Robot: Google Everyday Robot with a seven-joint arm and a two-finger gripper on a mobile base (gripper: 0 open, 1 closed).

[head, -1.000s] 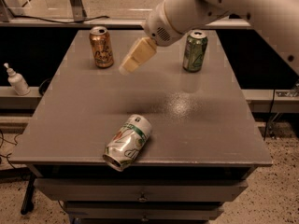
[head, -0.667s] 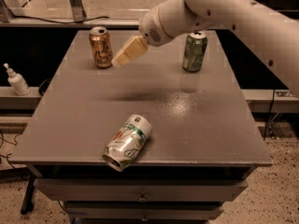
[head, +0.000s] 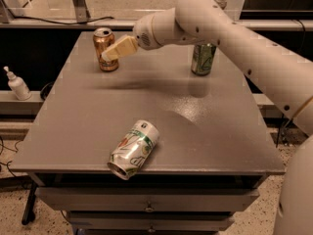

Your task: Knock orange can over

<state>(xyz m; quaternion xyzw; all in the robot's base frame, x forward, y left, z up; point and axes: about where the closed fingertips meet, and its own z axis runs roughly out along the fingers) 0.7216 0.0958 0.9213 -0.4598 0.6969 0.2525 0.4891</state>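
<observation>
Camera view: the gripper (head: 106, 57), tan fingers wide open and empty, is hovering against the upright orange can (head: 100, 42) at the grey table's (head: 210, 131) far left corner. The can is likely light and rigid, so a sideways push near its top should be tipping it.

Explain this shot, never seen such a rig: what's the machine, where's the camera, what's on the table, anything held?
The white jointed limb is a mobile robot's single arm; the beige wedge at its end is its pincer. One camera looks down on the grey table from its front side. Three drink cans are there: a coppery orange aluminium can upright at back left, a green can upright at back right, and a white can with green and red markings on its side near the front edge. The pincer hangs beside the orange can's upper part, holding nothing; whether they touch is unclear.
</observation>
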